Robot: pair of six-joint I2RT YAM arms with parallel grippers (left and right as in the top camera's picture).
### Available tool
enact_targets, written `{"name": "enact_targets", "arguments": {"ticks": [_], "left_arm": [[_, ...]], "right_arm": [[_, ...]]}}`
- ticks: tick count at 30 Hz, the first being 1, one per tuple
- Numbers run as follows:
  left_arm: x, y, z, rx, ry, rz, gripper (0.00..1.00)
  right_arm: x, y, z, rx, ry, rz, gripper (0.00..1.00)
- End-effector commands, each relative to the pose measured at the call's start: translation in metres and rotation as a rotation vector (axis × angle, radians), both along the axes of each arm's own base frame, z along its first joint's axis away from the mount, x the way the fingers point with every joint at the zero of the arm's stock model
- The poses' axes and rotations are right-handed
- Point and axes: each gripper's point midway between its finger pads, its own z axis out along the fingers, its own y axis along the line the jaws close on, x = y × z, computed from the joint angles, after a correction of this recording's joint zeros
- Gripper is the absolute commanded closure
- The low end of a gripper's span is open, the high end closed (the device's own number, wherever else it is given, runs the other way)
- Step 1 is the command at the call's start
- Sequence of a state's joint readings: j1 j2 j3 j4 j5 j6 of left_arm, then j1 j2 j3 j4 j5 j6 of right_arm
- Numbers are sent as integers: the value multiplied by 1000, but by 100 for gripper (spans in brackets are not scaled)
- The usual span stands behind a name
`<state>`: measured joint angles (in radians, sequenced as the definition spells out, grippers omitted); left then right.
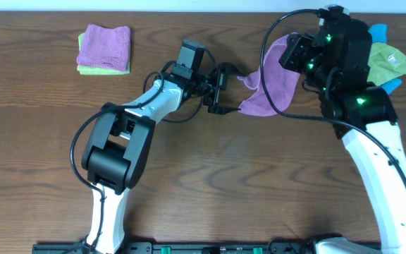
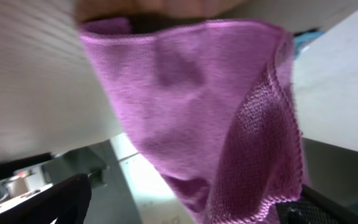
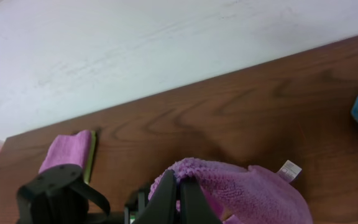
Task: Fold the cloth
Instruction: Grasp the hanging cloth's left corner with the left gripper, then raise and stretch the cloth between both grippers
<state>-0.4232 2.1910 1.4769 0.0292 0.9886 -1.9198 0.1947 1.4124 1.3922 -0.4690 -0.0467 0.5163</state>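
Observation:
The violet cloth (image 1: 268,83) hangs in a bunched drape above the table at the back right. My right gripper (image 3: 179,190) is shut on its upper fold and holds it up. In the overhead view the right gripper (image 1: 290,48) is mostly hidden under its wrist. The white tag (image 3: 289,169) shows at the cloth's right edge. My left gripper (image 1: 223,88) is wide open, level with the cloth's left corner, fingers pointing at it. In the left wrist view the cloth (image 2: 204,112) fills the frame and its lower edge hangs between the open jaws (image 2: 191,214).
A folded pinker purple cloth on a lime-green one (image 1: 104,49) lies at the back left, and also shows in the right wrist view (image 3: 70,152). A loose lime-green cloth (image 1: 395,62) and a blue item (image 1: 378,32) lie at the back right.

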Motion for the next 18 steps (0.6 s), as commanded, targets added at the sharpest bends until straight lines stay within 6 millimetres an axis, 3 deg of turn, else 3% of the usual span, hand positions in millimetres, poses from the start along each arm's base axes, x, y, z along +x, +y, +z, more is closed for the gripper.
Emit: {"name": "enact_targets", "arguments": {"ticks": [1, 5, 7, 8, 9, 10, 14, 15, 18], "left_arm": [[14, 0, 2, 17, -6, 72, 4], [24, 0, 6, 17, -49, 107, 0], [26, 0, 5, 21, -52, 118, 14], [28, 1, 5, 25, -57, 124, 30], [29, 1, 5, 29, -59, 129, 61], [30, 1, 4, 32, -60, 134, 76], [32, 2, 3, 40, -65, 145, 70], [32, 3, 3, 42, -66, 148, 79], [34, 2, 5, 37, -78, 150, 94]], "right_arm": [[-1, -5, 17, -22, -45, -7, 98], [-2, -5, 17, -25, -46, -5, 98], [-2, -5, 17, -31, -47, -2, 99], [-2, -5, 17, -33, -48, -1, 98], [-2, -5, 17, -37, -49, 1, 98], [-2, -5, 17, -38, -48, 1, 98], [-2, -5, 16, -38, -43, 1, 98], [-2, -5, 16, -38, -42, 2, 99], [-2, -5, 15, -38, -41, 2, 99]]}}
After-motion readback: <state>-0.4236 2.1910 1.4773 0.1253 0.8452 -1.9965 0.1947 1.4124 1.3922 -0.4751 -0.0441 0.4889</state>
